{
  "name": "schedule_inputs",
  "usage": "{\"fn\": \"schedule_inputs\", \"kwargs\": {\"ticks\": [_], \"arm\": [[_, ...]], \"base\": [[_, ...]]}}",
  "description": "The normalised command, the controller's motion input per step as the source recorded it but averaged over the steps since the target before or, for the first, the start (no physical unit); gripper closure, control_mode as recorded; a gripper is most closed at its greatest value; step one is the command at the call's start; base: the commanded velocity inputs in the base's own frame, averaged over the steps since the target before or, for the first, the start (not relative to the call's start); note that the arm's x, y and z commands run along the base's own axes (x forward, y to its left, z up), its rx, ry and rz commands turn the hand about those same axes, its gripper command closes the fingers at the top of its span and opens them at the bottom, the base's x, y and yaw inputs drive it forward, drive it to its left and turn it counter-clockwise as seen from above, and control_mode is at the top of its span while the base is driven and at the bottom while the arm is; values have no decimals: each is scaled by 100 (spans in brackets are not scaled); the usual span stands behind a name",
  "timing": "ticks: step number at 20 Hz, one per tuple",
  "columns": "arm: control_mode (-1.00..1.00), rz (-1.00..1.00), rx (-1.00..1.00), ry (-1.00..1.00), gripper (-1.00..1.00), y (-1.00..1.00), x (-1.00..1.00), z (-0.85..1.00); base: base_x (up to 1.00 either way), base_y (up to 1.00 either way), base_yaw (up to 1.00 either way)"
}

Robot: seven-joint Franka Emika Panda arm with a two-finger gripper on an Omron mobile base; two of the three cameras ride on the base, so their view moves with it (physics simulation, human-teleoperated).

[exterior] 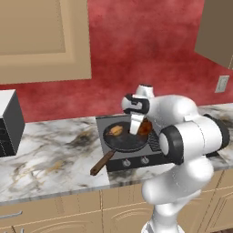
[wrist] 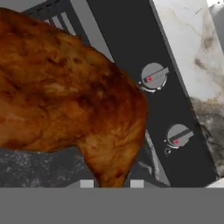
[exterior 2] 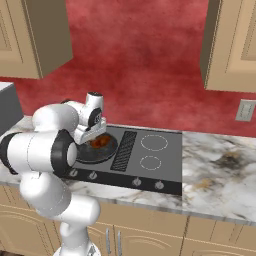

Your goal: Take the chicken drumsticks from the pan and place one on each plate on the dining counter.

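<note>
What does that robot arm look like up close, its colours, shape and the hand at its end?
The arm is made of fat, rounded, glossy white segments, joined by dark black rings at the joints. It ends in a boxy white hand with a black band, carrying the gripper, a pale flat piece reaching down. No loose cables or lettering are visible in these views.

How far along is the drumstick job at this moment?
Nothing looks delivered yet: the paler drumstick lies in the pan on the stove. In hand: the gripper is raised above the pan, shut on the reddish-brown drumstick, which looms close in the hand view. Left: carrying both drumsticks to the plates.
</note>
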Motion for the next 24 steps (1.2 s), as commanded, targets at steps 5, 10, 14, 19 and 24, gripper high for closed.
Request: {"fn": "schedule_inputs", "kwargs": {"ticks": [5, 10, 14, 19, 24], "arm": [[-100, 14, 0, -5, 100, -17, -60, 37], [-100, 48, 0, -28, 100, -20, -66, 24], [-100, 64, 0, -17, 100, -17, -43, 45], [-100, 67, 0, -3, 100, -9, -40, 41], [-100, 64, -2, 1, 100, -4, -25, 28]], "base": [[0, 0, 0], [0, 0, 0], [0, 0, 0], [0, 0, 0], [0, 0, 0]]}}
